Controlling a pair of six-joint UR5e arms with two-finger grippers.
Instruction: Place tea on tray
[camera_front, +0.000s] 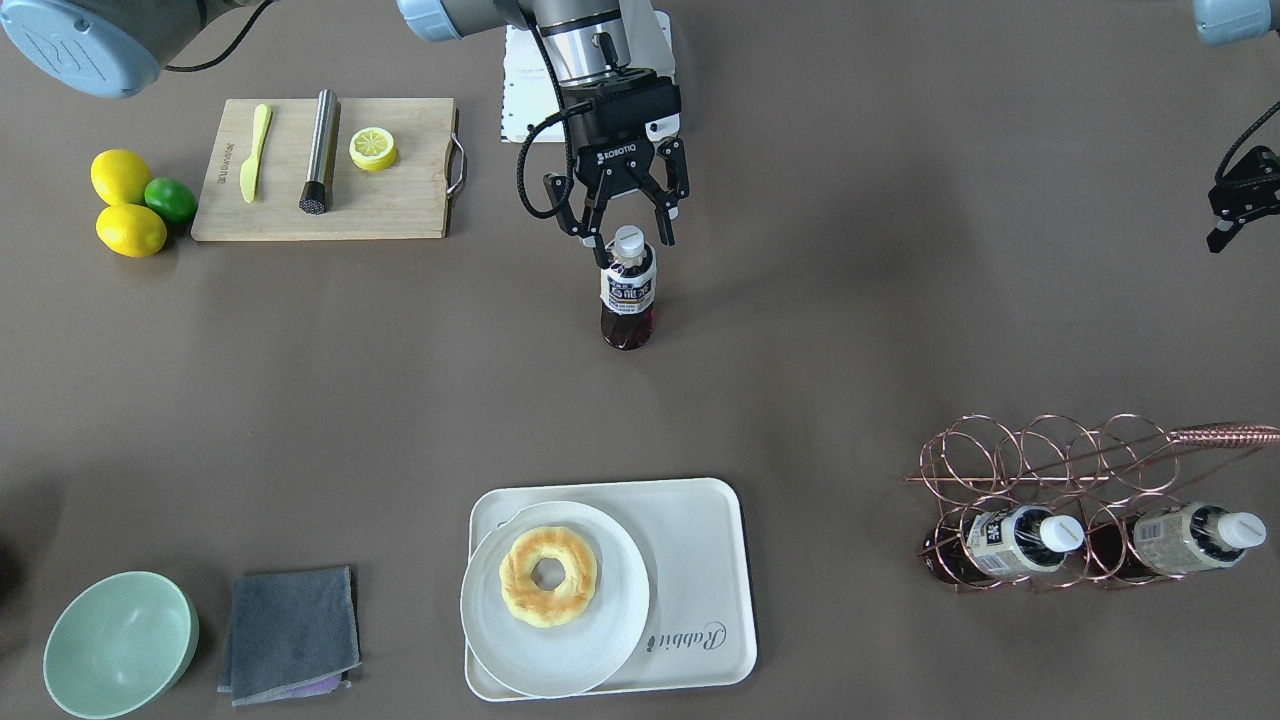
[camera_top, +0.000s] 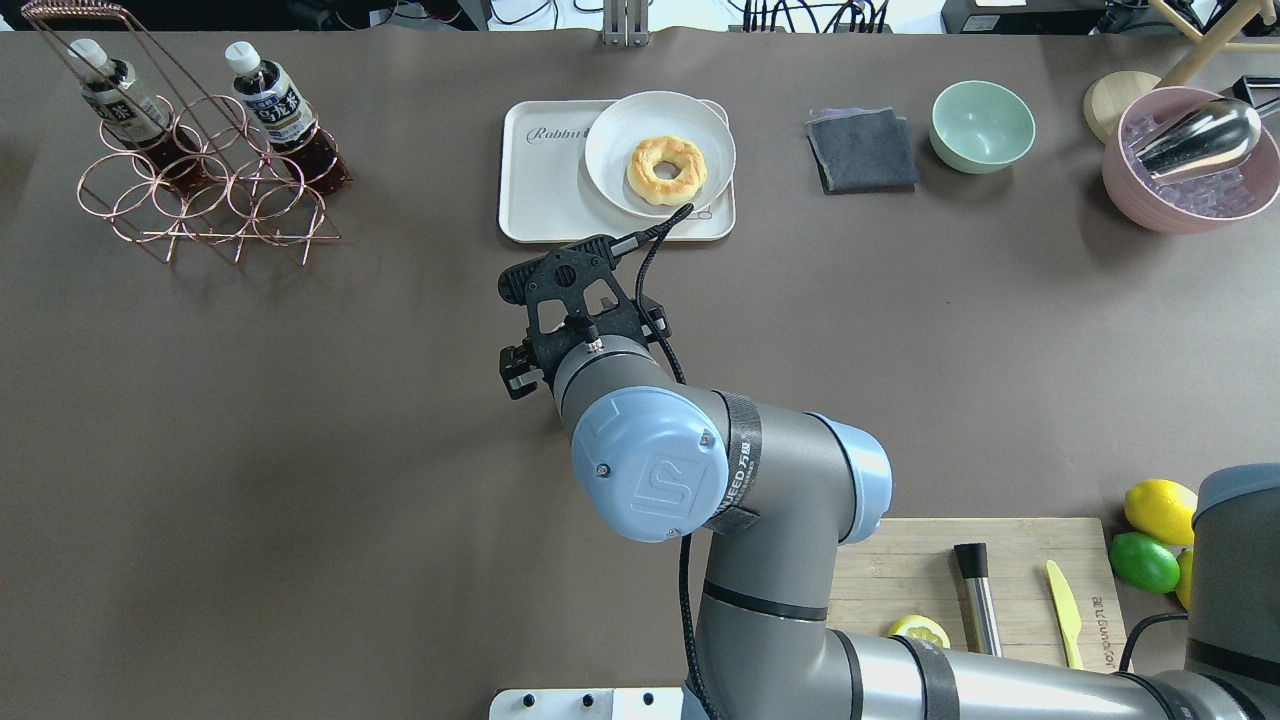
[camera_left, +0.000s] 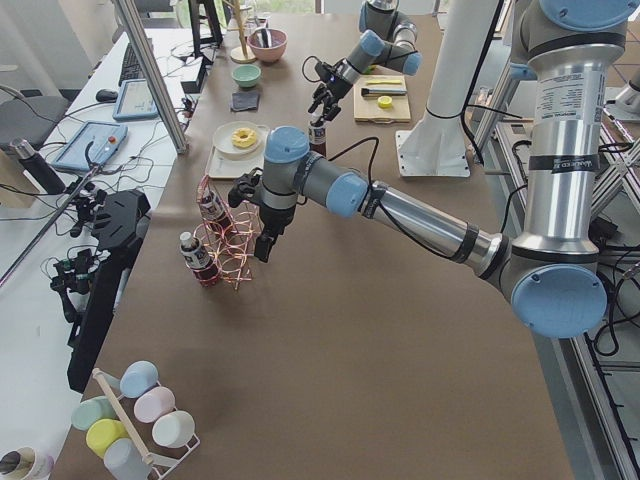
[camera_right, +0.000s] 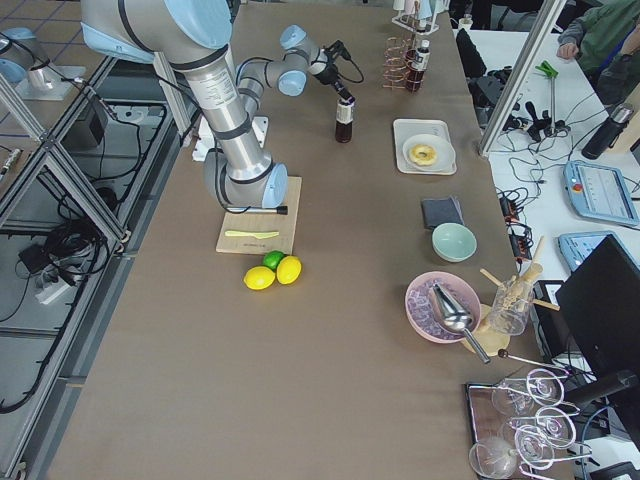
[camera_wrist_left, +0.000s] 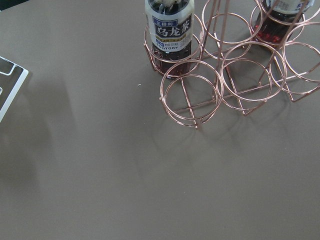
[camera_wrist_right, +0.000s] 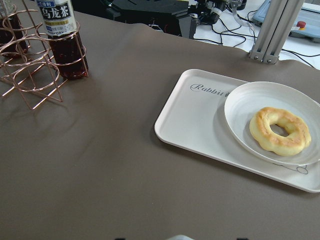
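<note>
Right gripper (camera_front: 630, 238) hung with its jaws spread, one finger on either side of the white cap of the tea (camera_front: 628, 290). I could see no contact between the pads and the bottle, so nothing was gripped. The tea stood upright on the bare table, well apart from the tray (camera_front: 700, 540) and on the robot's side of it.

I judged the step in hand to be the grasp. To do it well I would have sunk a little lower first, so the fingers closed on the neck or shoulder rather than on the smooth cap alone. I would also have kept the bottle centred between them, so that closing did not push it over. It looked tall and narrow-footed, so a lopsided squeeze would probably tip it.

The round plate (camera_front: 610, 620) with its doughnut (camera_front: 548, 575) filled most of the tray's end on the robot's right. The bare floor of the tray was at the other end, by the Rabbit script (camera_front: 690, 637). I would have lifted straight up, carried the bottle high enough to clear the tray's raised rim, and lowered it upright onto that bare floor. I would have kept it clear of the plate's edge and released only once the base sat flat.

Left gripper (camera_left: 264, 245) was well away from the tray, past its end on the robot's left, near the copper wire rack (camera_front: 1050, 470) holding two more bottles. Its jaws stood wide open.
</note>
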